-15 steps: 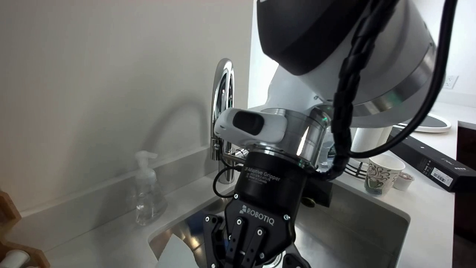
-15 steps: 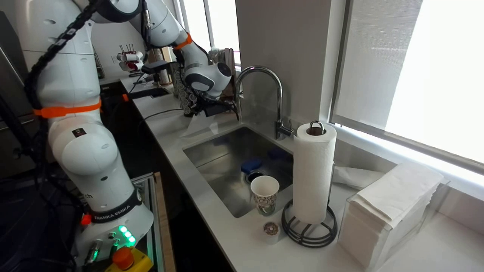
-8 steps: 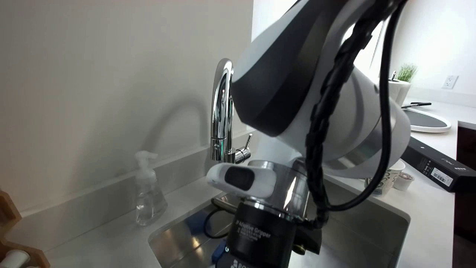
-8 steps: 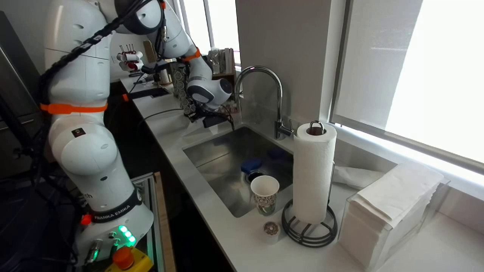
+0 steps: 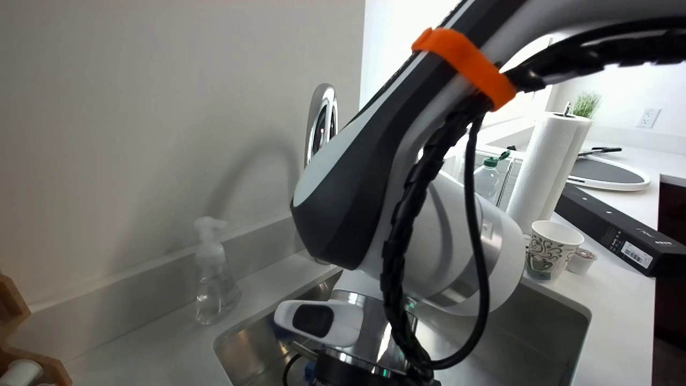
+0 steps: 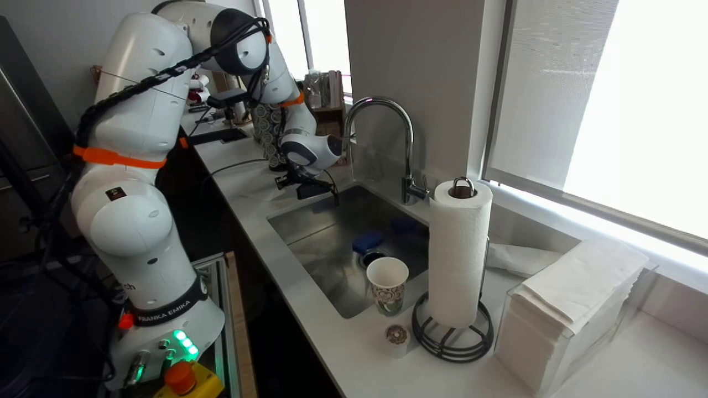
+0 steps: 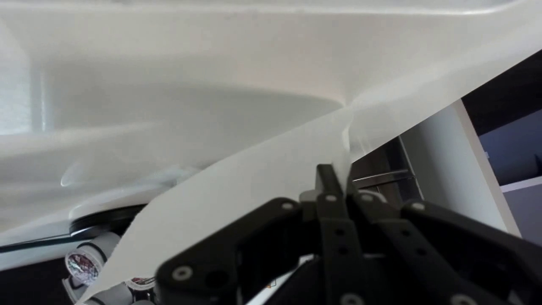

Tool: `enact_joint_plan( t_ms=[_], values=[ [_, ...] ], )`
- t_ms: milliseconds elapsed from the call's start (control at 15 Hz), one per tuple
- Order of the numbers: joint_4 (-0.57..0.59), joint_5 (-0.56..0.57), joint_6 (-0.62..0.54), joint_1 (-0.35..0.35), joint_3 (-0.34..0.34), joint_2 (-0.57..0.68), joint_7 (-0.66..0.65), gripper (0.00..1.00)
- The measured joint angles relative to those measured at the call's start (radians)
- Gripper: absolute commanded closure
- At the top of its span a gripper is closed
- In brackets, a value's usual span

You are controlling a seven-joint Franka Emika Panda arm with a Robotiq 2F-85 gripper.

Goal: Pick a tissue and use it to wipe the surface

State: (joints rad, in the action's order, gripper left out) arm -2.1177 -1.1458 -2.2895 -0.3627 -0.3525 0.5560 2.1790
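The tissue point(image 7: 237, 178) is a thin white sheet pinched between my fingertips in the wrist view. It spreads out to the left of the fingers, with a crease running up from them. My gripper point(image 7: 342, 180) is shut on it. In an exterior view my gripper point(image 6: 283, 181) is low over the white counter point(image 6: 243, 210) at the far side of the sink, and the tissue point(image 6: 261, 190) shows faintly against the counter. I cannot tell how much of it touches. In an exterior view the fingers are below the picture edge and only the gripper body point(image 5: 348, 374) shows.
The steel sink point(image 6: 318, 276) holds a blue sponge point(image 6: 368, 241). A tall faucet point(image 6: 410, 149) stands behind it. A paper cup point(image 6: 387, 284), a paper roll point(image 6: 459, 260) and a napkin stack point(image 6: 575, 293) stand nearer that camera. A soap bottle point(image 5: 211, 281) stands beside the sink.
My arm and gripper have come down towards the counter in both exterior views. The tissue hung in plain view below the gripper earlier and now sits low at the counter.
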Motion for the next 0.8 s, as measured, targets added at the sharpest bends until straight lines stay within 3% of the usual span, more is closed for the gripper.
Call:
enact_joint_plan(
  t_ms=[67, 133, 800],
  values=[
    [0.017, 0.006, -0.001, -0.006, 0.002, 0.017, -0.024, 0.74],
    [0.031, 0.016, -0.003, -0.013, 0.004, 0.033, -0.054, 0.73],
    [0.060, 0.136, -0.123, -0.044, 0.009, 0.023, -0.360, 0.00]
  ],
)
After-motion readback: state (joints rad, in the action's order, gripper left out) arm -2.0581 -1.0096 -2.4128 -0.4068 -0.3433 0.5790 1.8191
